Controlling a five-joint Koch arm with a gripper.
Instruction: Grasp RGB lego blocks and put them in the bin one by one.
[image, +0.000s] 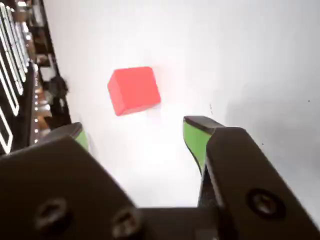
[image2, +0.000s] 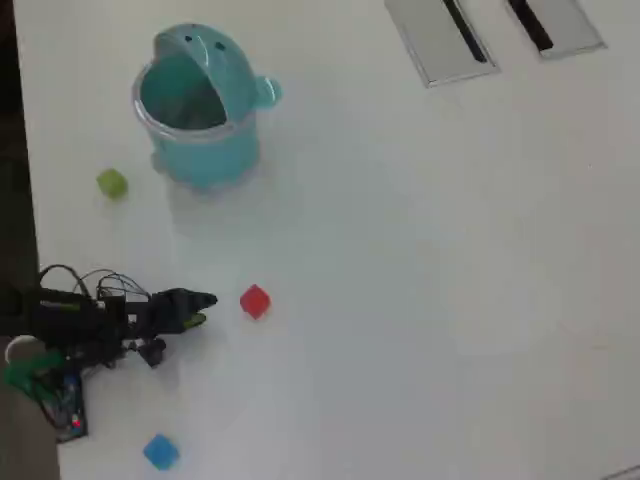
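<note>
The white table (image2: 420, 260) carries the teal bin (image2: 200, 115), a yellow-green cube (image2: 112, 183) just beside it, a red cube (image2: 255, 301) near mid-table, a light blue cube (image2: 160, 451) at the lower edge — and two grey slotted plates (image2: 435, 40) at the top edge of the overhead view.

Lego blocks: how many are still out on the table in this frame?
3. The red block lies just ahead of the open gripper; the yellow-green block sits left of the bin in the overhead view; the blue block lies near the bottom edge. The bin's visible interior looks empty.
</note>
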